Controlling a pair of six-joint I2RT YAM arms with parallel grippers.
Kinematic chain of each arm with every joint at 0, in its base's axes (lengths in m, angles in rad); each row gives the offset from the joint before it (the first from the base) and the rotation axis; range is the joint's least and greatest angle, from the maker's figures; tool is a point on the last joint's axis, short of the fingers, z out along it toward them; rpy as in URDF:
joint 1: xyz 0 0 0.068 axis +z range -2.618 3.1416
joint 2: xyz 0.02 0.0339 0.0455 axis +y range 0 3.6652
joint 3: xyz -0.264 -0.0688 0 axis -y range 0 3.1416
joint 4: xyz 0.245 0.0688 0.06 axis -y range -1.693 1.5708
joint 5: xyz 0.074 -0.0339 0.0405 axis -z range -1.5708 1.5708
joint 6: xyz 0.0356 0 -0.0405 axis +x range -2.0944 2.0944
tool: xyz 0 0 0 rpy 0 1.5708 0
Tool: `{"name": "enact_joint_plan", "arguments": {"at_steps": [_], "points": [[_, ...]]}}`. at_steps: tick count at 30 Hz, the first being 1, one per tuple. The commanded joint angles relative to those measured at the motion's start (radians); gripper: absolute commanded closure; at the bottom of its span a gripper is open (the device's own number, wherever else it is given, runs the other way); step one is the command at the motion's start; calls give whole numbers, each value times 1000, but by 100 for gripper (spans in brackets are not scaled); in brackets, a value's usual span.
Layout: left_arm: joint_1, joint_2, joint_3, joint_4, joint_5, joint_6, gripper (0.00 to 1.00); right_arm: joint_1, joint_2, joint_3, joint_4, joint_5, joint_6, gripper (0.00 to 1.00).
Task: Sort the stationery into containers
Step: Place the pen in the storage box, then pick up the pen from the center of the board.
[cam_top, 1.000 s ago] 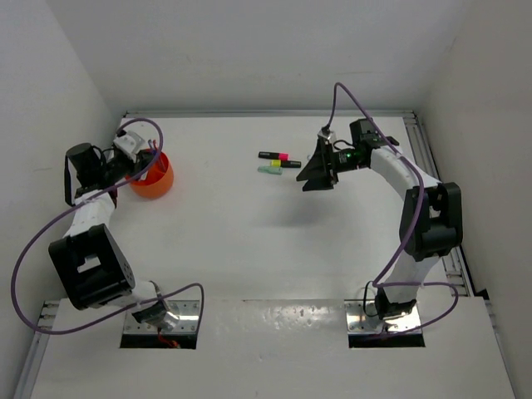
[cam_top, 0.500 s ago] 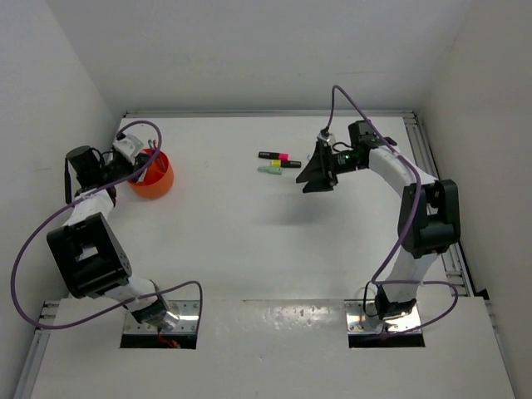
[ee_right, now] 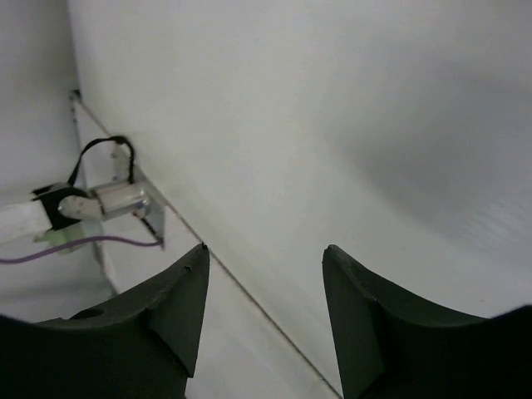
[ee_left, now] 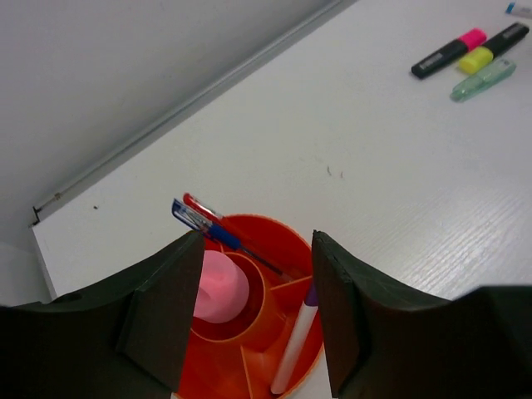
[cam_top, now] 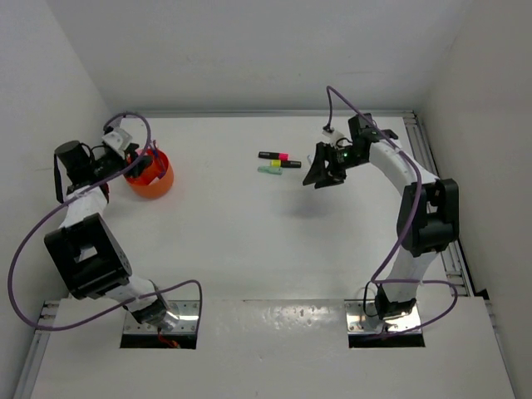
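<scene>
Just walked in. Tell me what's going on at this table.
Two arms are sorting stationery into an orange bowl. The left gripper hangs open over it; inside are red and blue pens, a white purple-tipped pen and a pink chunky item. The right gripper, open and empty, hovers near three pieces lying on the table: a pink-ended highlighter, a yellow-ended highlighter and a green marker.
</scene>
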Motion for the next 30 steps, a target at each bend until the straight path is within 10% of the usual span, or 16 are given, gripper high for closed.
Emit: {"name": "enact_joint_plan", "arguments": {"at_steps": [1, 11, 30], "points": [[13, -109, 73, 99, 99, -159, 40, 6, -4, 70, -25, 148, -84, 45], [-148, -319, 210, -287, -54, -102, 42, 27, 157, 245, -52, 599, -209, 61], [-208, -356, 158, -333, -139, -69, 41, 126, 478, 497, 13, 848, -259, 60]]}}
